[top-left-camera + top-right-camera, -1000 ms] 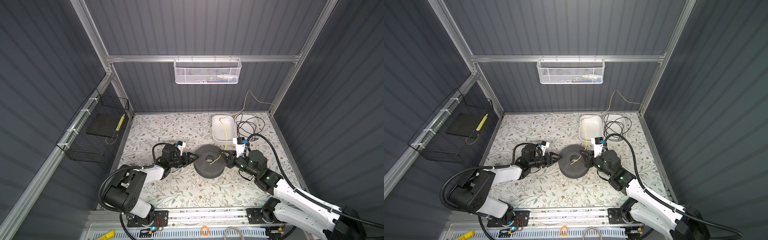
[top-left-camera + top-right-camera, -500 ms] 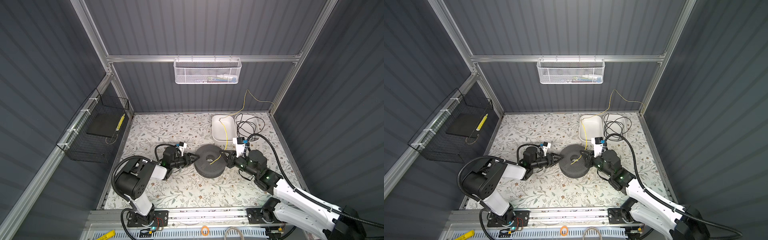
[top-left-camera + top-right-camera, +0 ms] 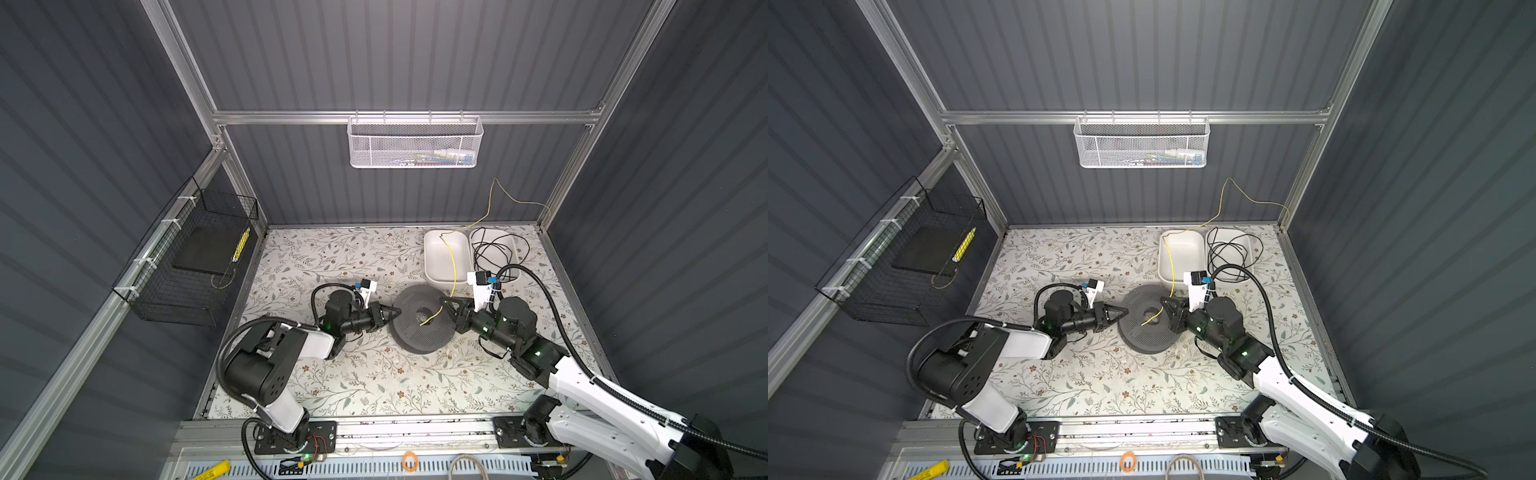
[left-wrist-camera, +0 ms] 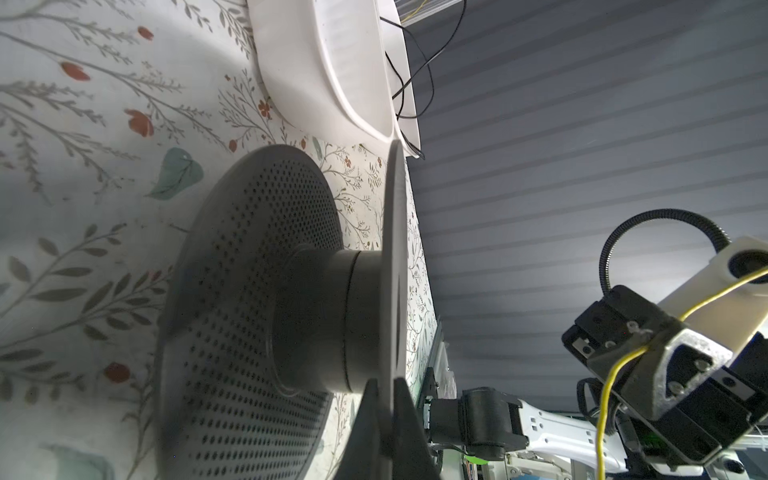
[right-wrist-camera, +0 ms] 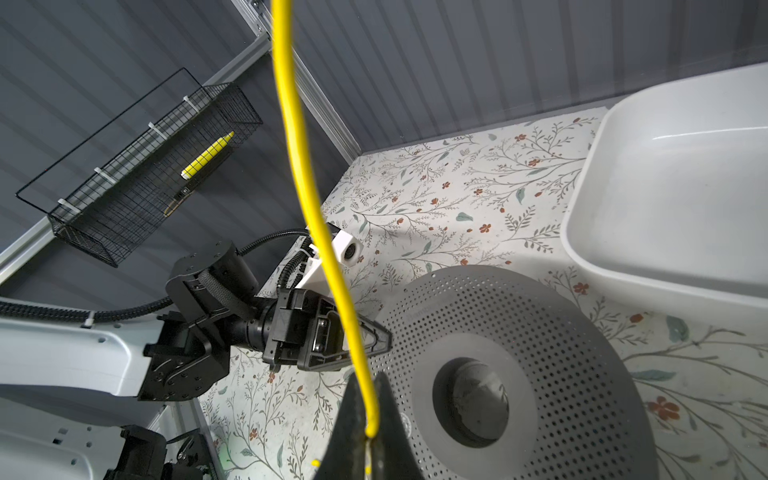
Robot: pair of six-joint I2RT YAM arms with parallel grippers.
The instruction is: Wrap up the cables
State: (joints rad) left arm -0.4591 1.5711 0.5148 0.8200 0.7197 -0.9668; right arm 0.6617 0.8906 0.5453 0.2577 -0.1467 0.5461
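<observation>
i see my left gripper pinched together on the top rim of the dark grey perforated plastic spool at mid-table. my right gripper is clamped on the thin bright yellow wire, which trails from the back wall across the white plastic tray. its short free end lies over the spool's hub.

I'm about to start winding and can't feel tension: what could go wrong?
The left gripper pinches only the top rim of the spool, so it may slip or tip it. The yellow cable is not anchored: its short free end just pokes over the spool top and may pull away. Beyond the right gripper the cable crosses the white tray and could snag.
</observation>
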